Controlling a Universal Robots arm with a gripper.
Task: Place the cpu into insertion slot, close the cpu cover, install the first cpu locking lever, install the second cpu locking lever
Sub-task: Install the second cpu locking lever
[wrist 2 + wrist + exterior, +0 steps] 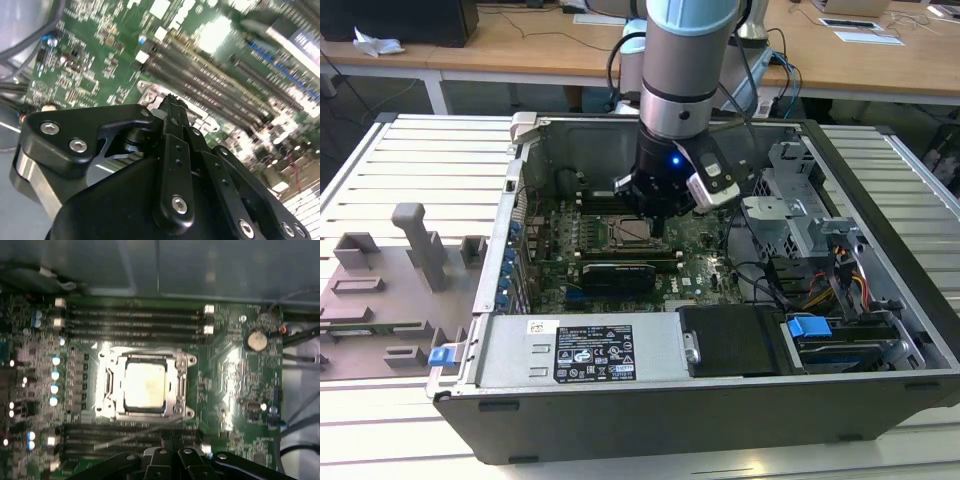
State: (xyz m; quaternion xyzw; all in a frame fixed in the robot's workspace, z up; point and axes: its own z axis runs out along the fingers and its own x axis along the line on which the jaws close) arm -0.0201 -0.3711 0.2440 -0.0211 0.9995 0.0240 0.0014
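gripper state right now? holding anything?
Gripper: shut, fingers together, nothing seen between them. It hangs over the motherboard beside the insertion slot, where the cpu sits under the cpu cover.

Bright daylit room, glare on motherboard, blurred wrist views

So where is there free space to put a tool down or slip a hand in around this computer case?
The ribbed table is bare beyond the grey fixture tray at the exterior view's left, and again past the case at its right. Inside it is crowded: the claw hangs over the insertion slot, with cables and drive bays packed alongside.
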